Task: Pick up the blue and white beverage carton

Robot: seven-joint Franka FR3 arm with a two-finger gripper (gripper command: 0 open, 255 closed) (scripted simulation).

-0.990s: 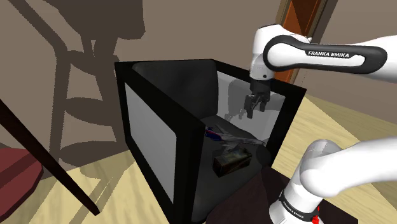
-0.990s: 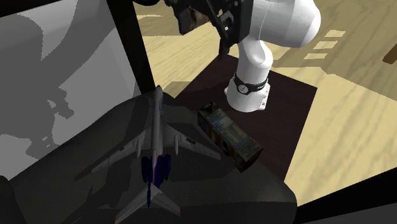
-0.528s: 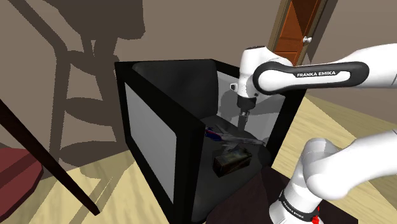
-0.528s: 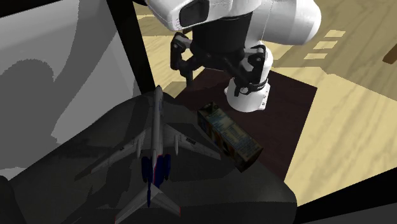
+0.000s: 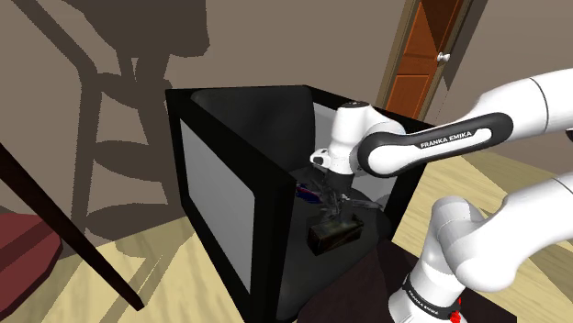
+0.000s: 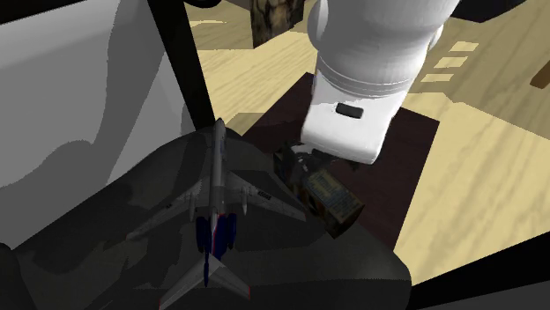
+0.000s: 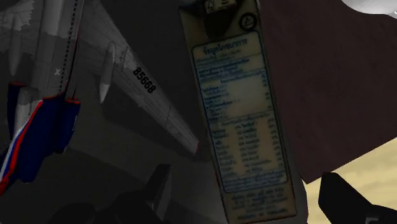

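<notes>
I am holding my claw [image 7: 247,178] wide open and empty, straddling the carton [image 7: 236,95]. Closing off-centre risks skidding it away, or clipping the toy plane [image 7: 127,83] alongside.

Toy airplane [image 6: 214,189] lying inside black-framed box [image 5: 216,197]; orange-brown door [image 5: 410,64] beyond.

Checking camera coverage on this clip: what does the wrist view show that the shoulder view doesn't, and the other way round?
Wrist view: the carton's printed label panel, the number 85668 on the toy plane's wing, and the gripper's open fingers standing either side of the carton without touching it.
Shoulder view: the white arm reaching down into the black-framed box, the wooden floor around it, and the brown door behind.
Both: the carton and the toy plane lying side by side.
</notes>
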